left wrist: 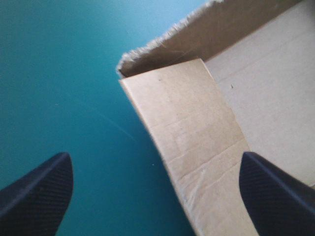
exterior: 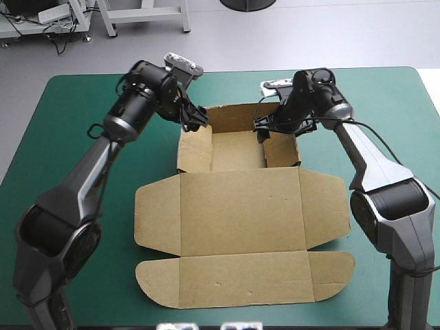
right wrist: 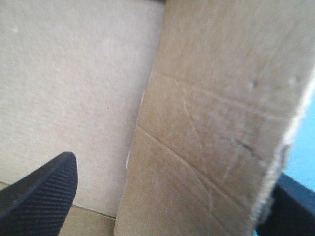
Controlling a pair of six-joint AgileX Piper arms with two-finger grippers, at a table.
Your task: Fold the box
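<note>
The brown box (exterior: 240, 213) lies mid-table as an open tray at the far end, with its lid and flaps flat toward the near edge. My left gripper (exterior: 196, 118) is at the tray's far left corner, open. In the left wrist view my left gripper (left wrist: 153, 157) is above the raised left wall (left wrist: 197, 132), its open fingers clear of it. My right gripper (exterior: 265, 130) is at the far right corner, open. Seen from the right wrist, my right gripper (right wrist: 174, 169) has the right wall (right wrist: 216, 123) standing between its fingers, apart from both.
The teal-green cover (exterior: 69, 137) shows bare on both sides of the box and beyond its far wall. The flat lid with its rounded flaps (exterior: 158, 278) reaches close to the table's near edge.
</note>
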